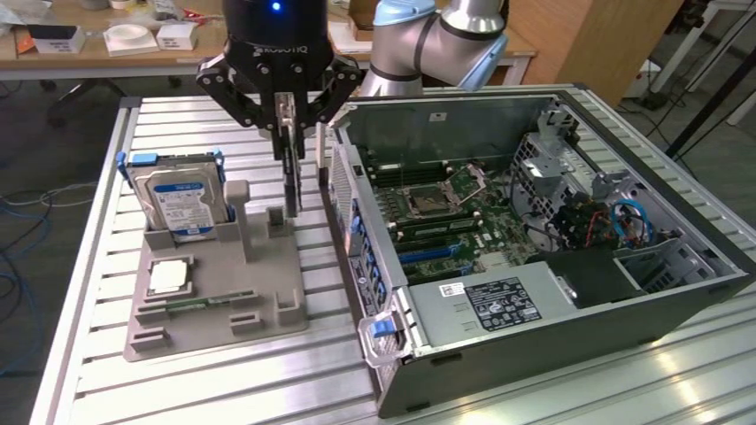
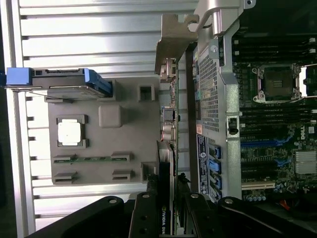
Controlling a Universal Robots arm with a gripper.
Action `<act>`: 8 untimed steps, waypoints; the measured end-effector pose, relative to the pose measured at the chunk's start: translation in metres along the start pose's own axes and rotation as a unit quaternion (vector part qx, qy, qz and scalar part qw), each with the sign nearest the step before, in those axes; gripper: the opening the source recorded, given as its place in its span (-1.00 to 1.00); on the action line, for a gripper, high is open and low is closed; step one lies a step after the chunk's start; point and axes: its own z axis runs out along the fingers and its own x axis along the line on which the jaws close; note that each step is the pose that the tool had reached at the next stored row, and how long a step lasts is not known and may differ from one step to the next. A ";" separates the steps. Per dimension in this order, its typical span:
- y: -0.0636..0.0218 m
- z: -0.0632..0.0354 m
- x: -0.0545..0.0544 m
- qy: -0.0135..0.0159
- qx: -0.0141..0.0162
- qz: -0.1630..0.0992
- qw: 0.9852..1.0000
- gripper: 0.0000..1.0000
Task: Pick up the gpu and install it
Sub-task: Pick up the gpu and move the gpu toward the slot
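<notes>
tabletop (image 1: pixel 177 381): ribbed metal slats that carry a grey holder and an open computer case.
computer case (image 1: pixel 567 354): lies on its side at the exterior view's right with its inside showing; a clear latch with a blue tab sits at its near corner.
power supply (image 1: pixel 502 301): grey box with a black label, in the near part of the case.
holder (image 1: pixel 278 310): grey moulded tray, just beside the case on the exterior view's left.
processor chip (image 1: pixel 169 276): silvery square, flat in a pocket at the holder's near end.
memory stick (image 1: pixel 207 303): narrow green strip, on edge in a slot just beside the chip.
hard drive (image 1: pixel 180 202): silver with a blue-white label, upright in a blue frame at the holder's far end.
gpu (image 1: pixel 292 173) (image 2: pixel 166 163): thin dark card, upright and seen edge-on. It hangs from the tool between the holder's slotted posts and the case's rear wall. Its lower edge is higher than the posts, clear of them. The wrist view shows light lettering on its top edge.
bracket (image 2: pixel 172 44): silvery plate at one end of the card.
tool (image 1: pixel 290 119) (image 2: pixel 169 213): black, two-fingered, pinching the gpu near its upper edge.
fingers (image 2: pixel 143 218): one against each face of the card.
mainboard (image 1: pixel 437 204): on the case floor, with a square socket at its middle and blue slots nearer.
arm (image 1: pixel 461 35): silver and pale-blue joints, behind the case.
rear tabletop (image 1: pixel 119 49): wooden, well apart, with small white boxes on it.
</notes>
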 end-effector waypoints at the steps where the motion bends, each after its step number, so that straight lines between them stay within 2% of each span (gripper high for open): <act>1: 0.0001 0.0001 -0.002 0.000 0.000 0.000 1.000 -0.48; 8: 0.0007 0.0003 -0.010 0.000 0.000 0.000 1.000 -0.48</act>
